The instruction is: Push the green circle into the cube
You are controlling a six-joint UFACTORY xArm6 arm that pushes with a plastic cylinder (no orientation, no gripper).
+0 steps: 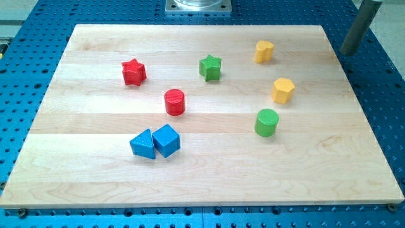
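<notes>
One wooden board [202, 171] lay on a blue pegboard [25, 69]. My tip [347, 51] had no claw; it stood at two o'clock, well apart from all eight blocks. Two blue: cube [166, 140] touching triangle [142, 144], at seven. Two green: circle [266, 122] at four, star [210, 67]. Two red: star [133, 72], cylinder [174, 102]. Two yellow [264, 51] [283, 90]

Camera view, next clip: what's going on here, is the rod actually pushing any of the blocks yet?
Not yet. My tip sits at the board's top right corner, touching no block; the nearest is the yellow block to its left. The green circle stands right of centre, well apart from the blue cube, which sits lower left of centre against the blue triangle. The push toward the cube has not begun.
</notes>
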